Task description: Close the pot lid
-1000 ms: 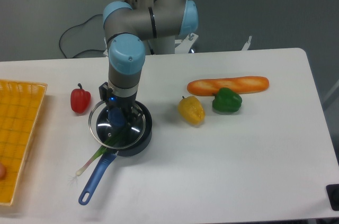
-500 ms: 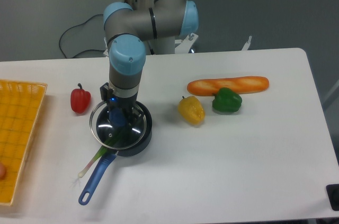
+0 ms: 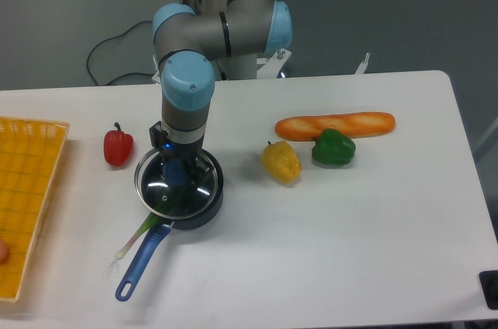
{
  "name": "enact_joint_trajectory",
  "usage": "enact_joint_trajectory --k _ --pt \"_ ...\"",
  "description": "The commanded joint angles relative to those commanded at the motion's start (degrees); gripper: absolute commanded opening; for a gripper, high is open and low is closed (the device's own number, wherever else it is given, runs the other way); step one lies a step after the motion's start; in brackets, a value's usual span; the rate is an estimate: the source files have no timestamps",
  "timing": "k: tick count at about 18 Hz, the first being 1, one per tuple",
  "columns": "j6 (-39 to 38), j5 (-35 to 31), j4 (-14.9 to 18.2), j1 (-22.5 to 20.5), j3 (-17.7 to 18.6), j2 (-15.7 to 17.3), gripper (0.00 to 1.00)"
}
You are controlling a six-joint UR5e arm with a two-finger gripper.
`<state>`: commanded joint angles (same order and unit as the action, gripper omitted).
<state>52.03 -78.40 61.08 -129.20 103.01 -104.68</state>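
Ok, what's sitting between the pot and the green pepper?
In the camera view, a yellow pepper lies between the pot and the green pepper; otherwise bare table.

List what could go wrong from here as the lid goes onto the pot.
1. The lid sits a bit left of the pot; released now, it might land skewed on the rim.
2. A green onion appears to reach under the lid's edge and could keep it from seating.
3. The gripper seems clamped on the blue knob; lifting without opening may drag the lid off.
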Motion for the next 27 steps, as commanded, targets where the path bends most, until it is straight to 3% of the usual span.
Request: enact_joint_trajectory --k 14,18,20,27 --pt "0.79 -0.09 0.09 -0.26 -0.17 0.0 0.72" --pt "1.14 -0.18 0.26 -0.44 -0.96 0.09 0.82" --pt "1.14 -0.26 0.61 -0.79 -1.93 0.09 1.0" --pt "1.14 -2.02 0.88 -1.23 -3.51 0.7 1.0"
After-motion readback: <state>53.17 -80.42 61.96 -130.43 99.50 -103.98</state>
